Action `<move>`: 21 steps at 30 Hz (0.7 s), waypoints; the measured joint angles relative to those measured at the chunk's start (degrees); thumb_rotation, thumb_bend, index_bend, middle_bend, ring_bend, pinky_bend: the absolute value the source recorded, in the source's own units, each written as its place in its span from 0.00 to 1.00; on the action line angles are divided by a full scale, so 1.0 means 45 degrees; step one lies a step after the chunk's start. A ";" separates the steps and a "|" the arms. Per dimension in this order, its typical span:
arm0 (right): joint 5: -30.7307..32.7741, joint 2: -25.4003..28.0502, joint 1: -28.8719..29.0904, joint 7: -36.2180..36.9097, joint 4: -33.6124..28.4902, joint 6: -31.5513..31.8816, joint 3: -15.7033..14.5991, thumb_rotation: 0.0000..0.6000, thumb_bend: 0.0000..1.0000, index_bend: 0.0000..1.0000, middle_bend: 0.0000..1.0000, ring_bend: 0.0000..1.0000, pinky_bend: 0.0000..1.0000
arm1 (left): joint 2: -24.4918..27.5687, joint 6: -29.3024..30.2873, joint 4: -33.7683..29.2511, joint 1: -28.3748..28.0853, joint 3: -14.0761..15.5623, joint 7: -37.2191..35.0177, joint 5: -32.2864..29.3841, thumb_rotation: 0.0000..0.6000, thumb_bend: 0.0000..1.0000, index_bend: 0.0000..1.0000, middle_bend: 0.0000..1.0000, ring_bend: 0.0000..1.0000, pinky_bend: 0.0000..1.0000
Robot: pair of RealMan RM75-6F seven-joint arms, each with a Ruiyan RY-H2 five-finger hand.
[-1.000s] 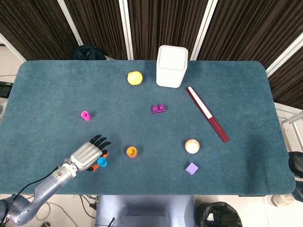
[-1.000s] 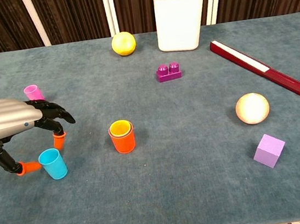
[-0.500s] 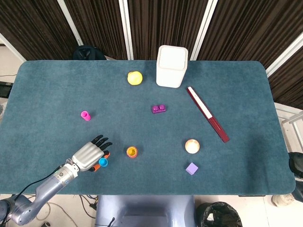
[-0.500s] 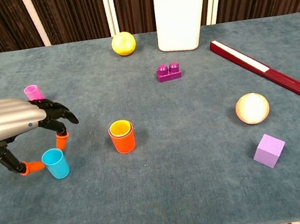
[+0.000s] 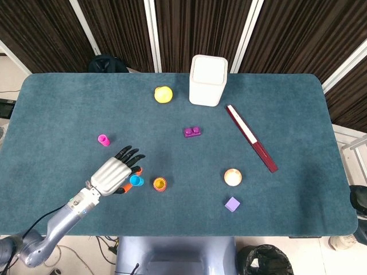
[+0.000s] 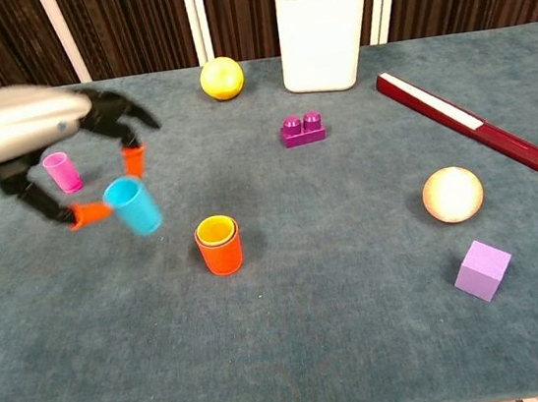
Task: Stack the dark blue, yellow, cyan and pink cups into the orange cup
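With the cyan cup (image 6: 134,204) pinched between my thumb and a fingertip, my left hand (image 6: 37,132) has it clear of the table, tilted, mouth leaning up and toward the palm. The other fingers arch loosely over it, touching nothing. I judge the light pinch near the rim leaves the cup's base free to drop into the stack.

The orange cup (image 6: 220,247) stands upright just to the right and nearer the table edge, and there's a yellow cup (image 6: 216,230) already nested inside it. The dark blue one I can't make out; it may sit underneath the yellow. In the head view the cyan cup (image 5: 136,180) hangs right beside the orange one (image 5: 159,184), so it's a short carry across.

The pink cup (image 6: 62,172) waits upright behind my hand, apart from everything, last in line by my reckoning.

My right hand isn't in either view. No writing or label shows on any cup.
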 measured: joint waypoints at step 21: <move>0.0061 0.0073 -0.0047 0.0157 0.0015 0.0042 0.0070 1.00 0.42 0.04 0.00 0.04 0.02 | -0.1568 -0.1145 0.0792 -0.1050 -0.0828 0.0416 -0.0653 1.00 0.33 0.48 0.13 0.00 0.00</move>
